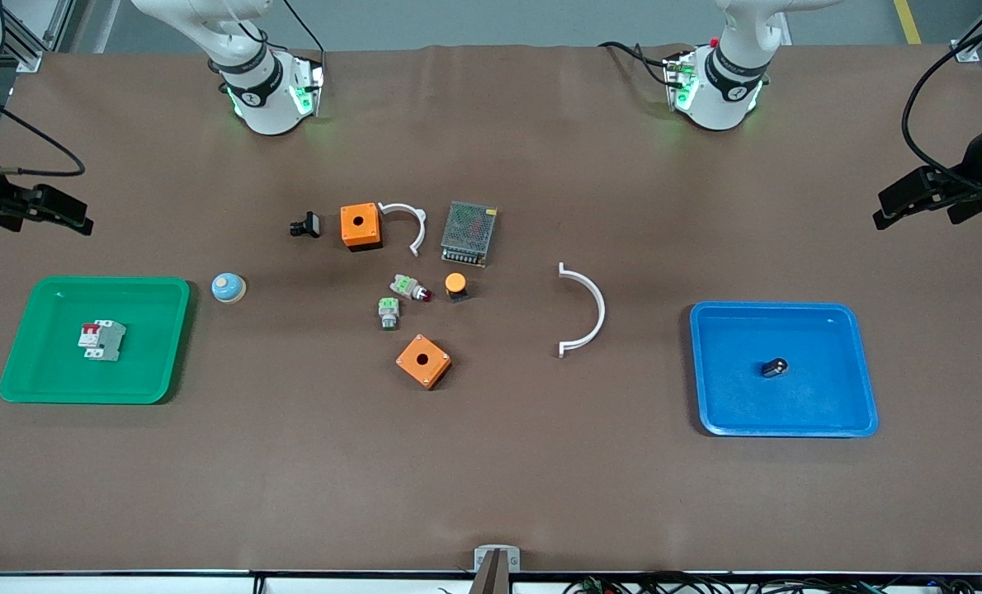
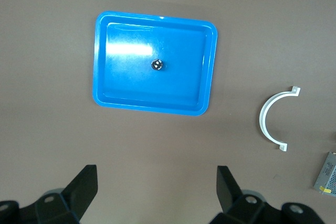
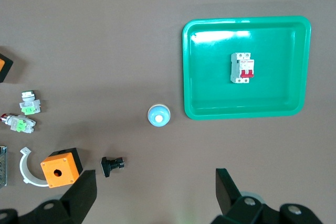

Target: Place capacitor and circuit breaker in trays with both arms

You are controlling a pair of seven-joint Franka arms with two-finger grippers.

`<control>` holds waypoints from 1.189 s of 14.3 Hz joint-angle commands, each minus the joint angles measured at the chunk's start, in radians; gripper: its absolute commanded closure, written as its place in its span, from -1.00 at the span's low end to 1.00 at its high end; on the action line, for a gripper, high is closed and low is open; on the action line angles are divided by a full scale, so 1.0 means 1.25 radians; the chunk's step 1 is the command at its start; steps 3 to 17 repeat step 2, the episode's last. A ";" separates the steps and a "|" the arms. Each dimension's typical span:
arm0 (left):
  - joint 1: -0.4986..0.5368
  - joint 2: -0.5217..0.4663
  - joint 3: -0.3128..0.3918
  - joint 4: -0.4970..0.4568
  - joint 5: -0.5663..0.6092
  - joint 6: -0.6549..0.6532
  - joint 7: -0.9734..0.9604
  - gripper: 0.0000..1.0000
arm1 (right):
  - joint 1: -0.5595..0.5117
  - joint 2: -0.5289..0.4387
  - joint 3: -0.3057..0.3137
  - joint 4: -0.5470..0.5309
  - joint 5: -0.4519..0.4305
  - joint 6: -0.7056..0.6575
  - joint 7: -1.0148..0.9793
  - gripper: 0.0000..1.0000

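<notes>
Capacitor [image 1: 775, 367] lies in the blue tray [image 1: 854, 412] and circuit breaker [image 1: 101, 340] in the green tray [image 1: 169, 379], at opposite desk ends; left gripper [image 2: 157, 195] and right gripper [image 3: 156, 195] hover clear, jaws spread and empty.

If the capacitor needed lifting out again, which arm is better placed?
Left. The capacitor lies in the blue tray at its end, and the left gripper, jaws open, hangs nearby.

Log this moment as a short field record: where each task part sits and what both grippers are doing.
capacitor: lying in the blue tray
circuit breaker: lying in the green tray
left gripper: open, empty, raised near the left arm's end of the table
right gripper: open, empty, raised near the right arm's end
task state: both parts are in trays
</notes>
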 commanded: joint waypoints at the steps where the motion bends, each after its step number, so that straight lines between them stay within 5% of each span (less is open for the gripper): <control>1: 0.004 0.007 -0.002 0.021 -0.008 -0.016 0.017 -1.00 | -0.003 -0.036 0.006 -0.031 0.012 0.013 0.000 -1.00; 17: 0.004 0.007 -0.003 0.021 -0.008 -0.016 0.017 -1.00 | -0.003 -0.043 0.006 -0.031 0.012 0.013 0.000 -1.00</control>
